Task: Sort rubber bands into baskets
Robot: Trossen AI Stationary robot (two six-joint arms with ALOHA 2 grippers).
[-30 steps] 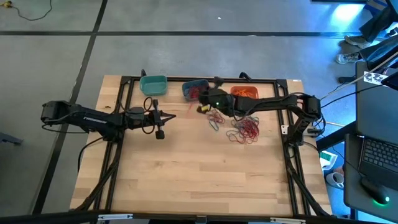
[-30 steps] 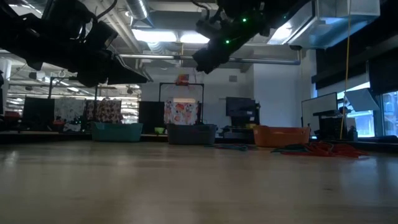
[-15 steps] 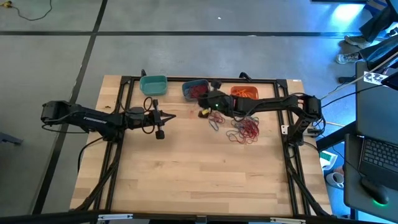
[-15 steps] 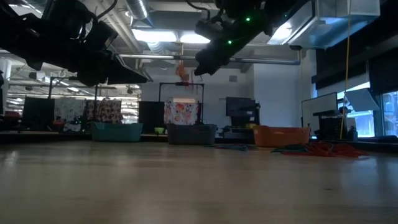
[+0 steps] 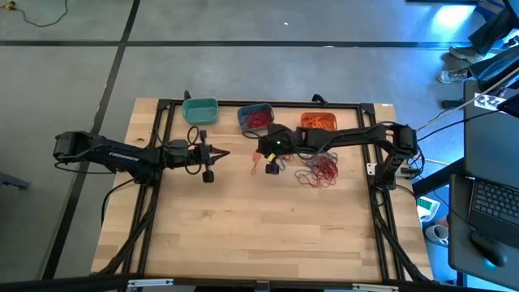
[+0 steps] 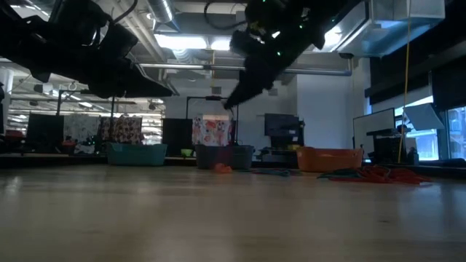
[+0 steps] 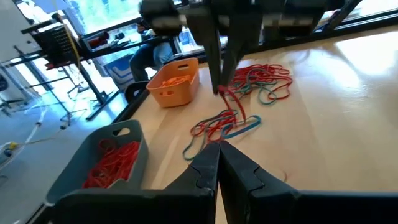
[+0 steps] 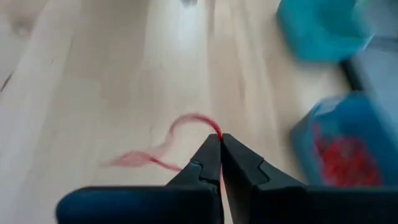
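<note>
R fingers point(image 8: 220, 144) pinched shut on red band point(image 8: 168, 146), lifted off tabletop point(image 5: 259, 227) nr slate-blue basket point(image 5: 255, 116) but moving away from it, prob for drop on tabletop in front; L fingers point(image 7: 219, 158) closed, empty, parked well apart.

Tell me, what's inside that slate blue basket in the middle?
The slate blue basket holds a heap of red rubber bands. Whatever lies beneath that heap, or any other colour mixed in, cannot be seen.
</note>
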